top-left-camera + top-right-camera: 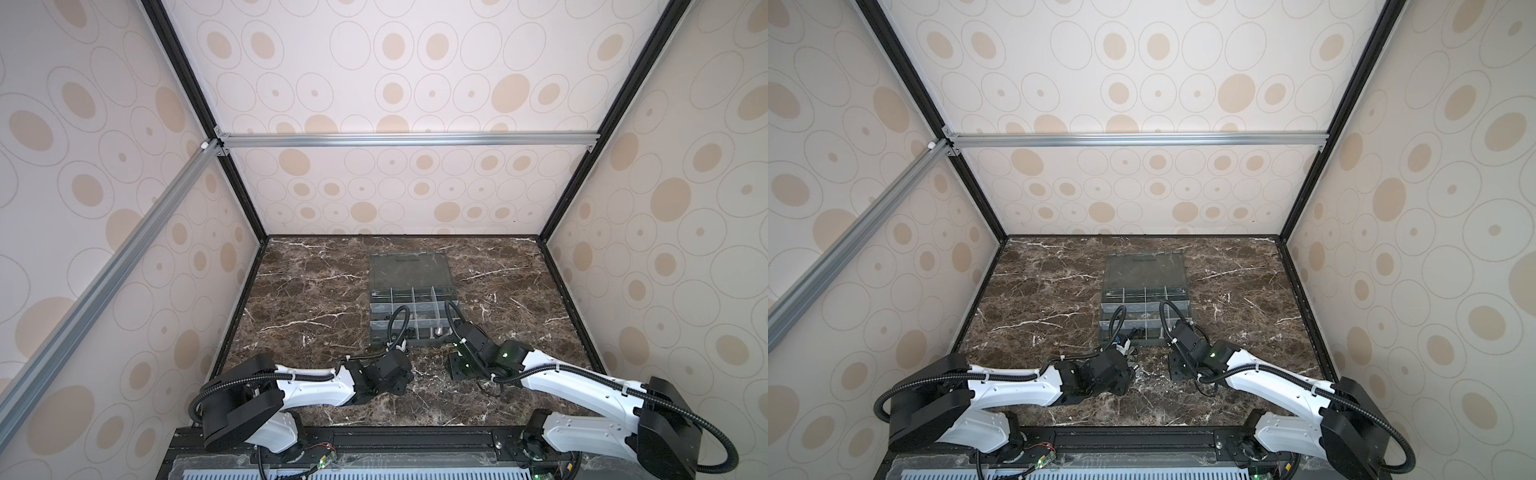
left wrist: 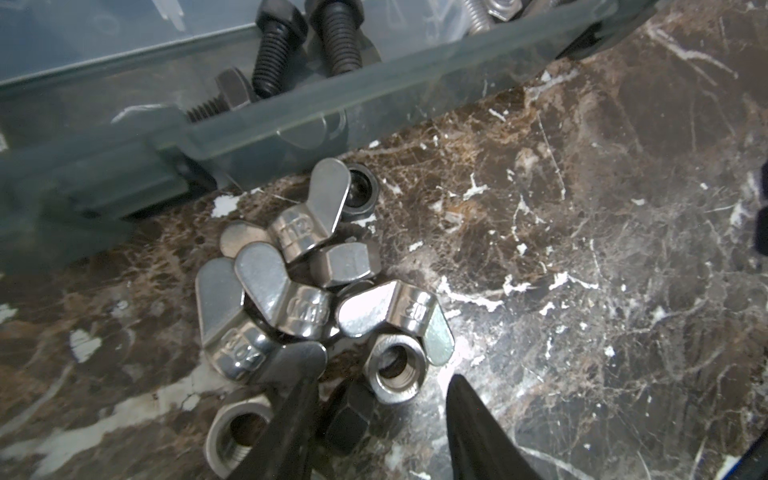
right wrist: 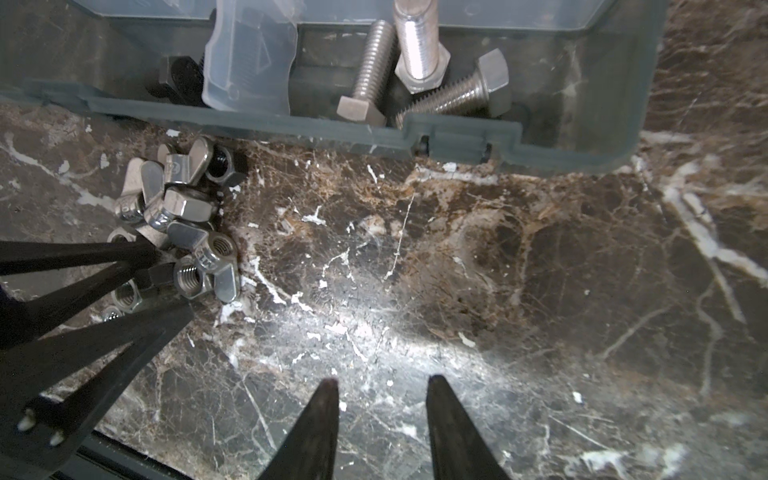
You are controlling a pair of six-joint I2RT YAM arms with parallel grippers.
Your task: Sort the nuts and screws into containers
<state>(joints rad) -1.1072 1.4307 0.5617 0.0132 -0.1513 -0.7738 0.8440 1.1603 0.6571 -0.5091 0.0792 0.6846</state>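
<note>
Several loose nuts (image 2: 316, 299) lie heaped on the marble, tight against the front wall of the organizer box (image 2: 291, 120): silver wing nuts and hex nuts. My left gripper (image 2: 382, 376) is open and low over the near end of the heap. A silver hex nut (image 2: 395, 368) and a black hex nut (image 2: 349, 415) lie between its fingers. Black screws (image 2: 274, 50) sit in one of the containers, silver screws (image 3: 419, 54) in a neighbouring one. My right gripper (image 3: 382, 384) is open over bare marble, to the right of the nuts (image 3: 187, 208), with nothing between its fingers.
The box (image 1: 415, 341) (image 1: 1150, 343) stands mid-table with its clear lid (image 1: 409, 270) folded back flat. A translucent divider (image 3: 249, 62) separates the black screws from the silver ones. Both arms meet close together at the box's front edge. Enclosure walls ring the table.
</note>
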